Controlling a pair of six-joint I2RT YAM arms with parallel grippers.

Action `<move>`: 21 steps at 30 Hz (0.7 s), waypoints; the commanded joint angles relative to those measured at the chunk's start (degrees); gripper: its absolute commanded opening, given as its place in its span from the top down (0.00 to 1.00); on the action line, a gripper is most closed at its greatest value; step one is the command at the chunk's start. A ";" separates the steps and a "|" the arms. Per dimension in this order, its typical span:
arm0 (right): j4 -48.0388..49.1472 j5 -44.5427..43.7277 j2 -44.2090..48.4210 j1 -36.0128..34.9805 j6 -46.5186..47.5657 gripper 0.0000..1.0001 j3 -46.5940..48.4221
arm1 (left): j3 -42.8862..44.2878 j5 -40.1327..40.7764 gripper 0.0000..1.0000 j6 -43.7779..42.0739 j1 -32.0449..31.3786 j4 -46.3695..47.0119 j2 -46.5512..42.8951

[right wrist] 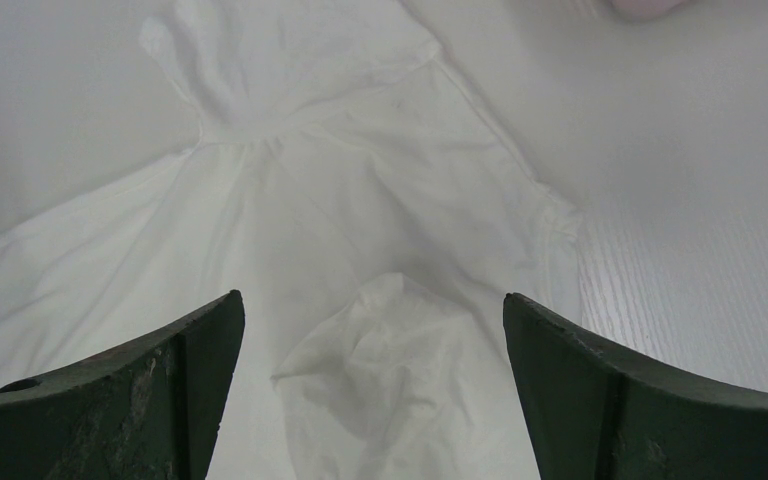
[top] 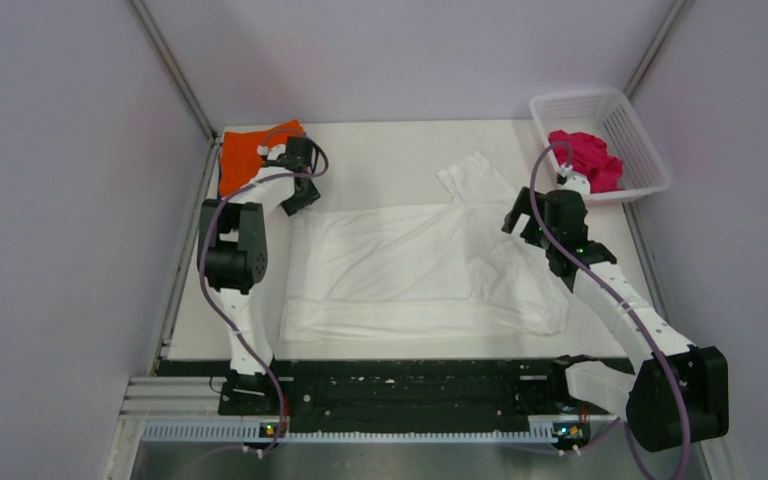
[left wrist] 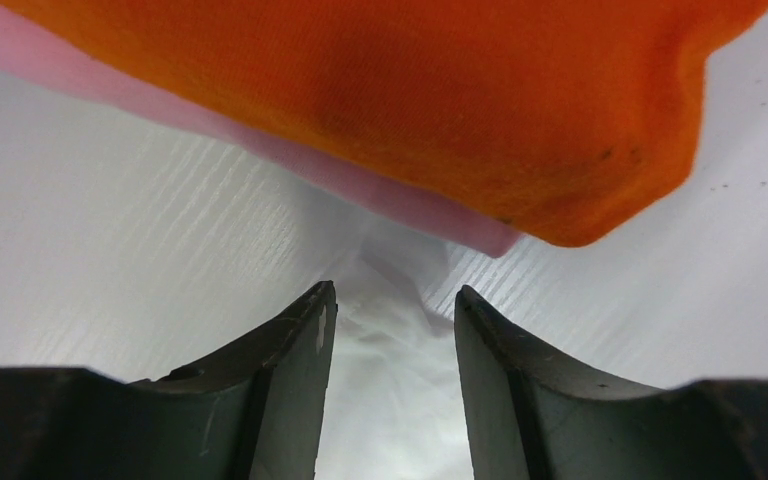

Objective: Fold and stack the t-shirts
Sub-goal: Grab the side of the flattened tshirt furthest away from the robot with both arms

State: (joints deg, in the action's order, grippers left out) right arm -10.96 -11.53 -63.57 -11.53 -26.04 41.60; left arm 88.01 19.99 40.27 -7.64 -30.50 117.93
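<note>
A white t-shirt [top: 410, 260] lies spread and wrinkled across the middle of the table; no print shows on it. A folded orange t-shirt [top: 245, 155] lies at the back left, on top of a pink one [left wrist: 360, 180]. A magenta t-shirt [top: 585, 155] lies bunched in the basket. My left gripper [top: 298, 200] is low at the white shirt's far left corner, just in front of the orange shirt [left wrist: 410, 90], jaws partly apart with white cloth [left wrist: 390, 380] between them. My right gripper [top: 518, 225] is wide open above a raised bump [right wrist: 400, 350] of the white shirt near its sleeve. No blue shirt shows.
A white lattice basket [top: 580, 97] stands at the back right corner. The white table [top: 390, 150] is walled by grey panels at the left, back and right. A black rail runs along the near edge by the arm bases.
</note>
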 commanded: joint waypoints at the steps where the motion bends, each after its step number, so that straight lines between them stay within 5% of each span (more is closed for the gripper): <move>1: 1.66 -0.74 1.97 -0.53 0.83 0.01 -0.03 | 0.51 -0.30 0.48 1.19 -0.17 -0.60 2.07; 8: 1.94 -0.88 2.58 -0.58 0.86 0.01 -0.21 | -4.76 -0.21 0.50 1.63 -0.36 -0.13 -0.38; 15: 2.30 -0.60 2.50 -0.59 0.85 0.01 -0.21 | -5.00 -0.75 0.74 1.36 -1.51 -2.71 -1.80; 19: 2.75 0.28 1.72 -0.53 1.95 0.01 0.06 | -2.88 0.18 0.98 1.21 -1.59 -5.47 -1.80; 21: 2.86 1.11 -0.30 -0.55 3.18 0.01 1.20 | -1.69 0.31 1.00 1.29 -1.72 -7.17 -2.00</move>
State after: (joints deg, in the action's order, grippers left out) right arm -10.66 -11.46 -62.35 -11.53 -25.28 41.60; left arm 84.62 20.84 40.95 -8.88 -31.70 117.47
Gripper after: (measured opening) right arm 0.986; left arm 0.026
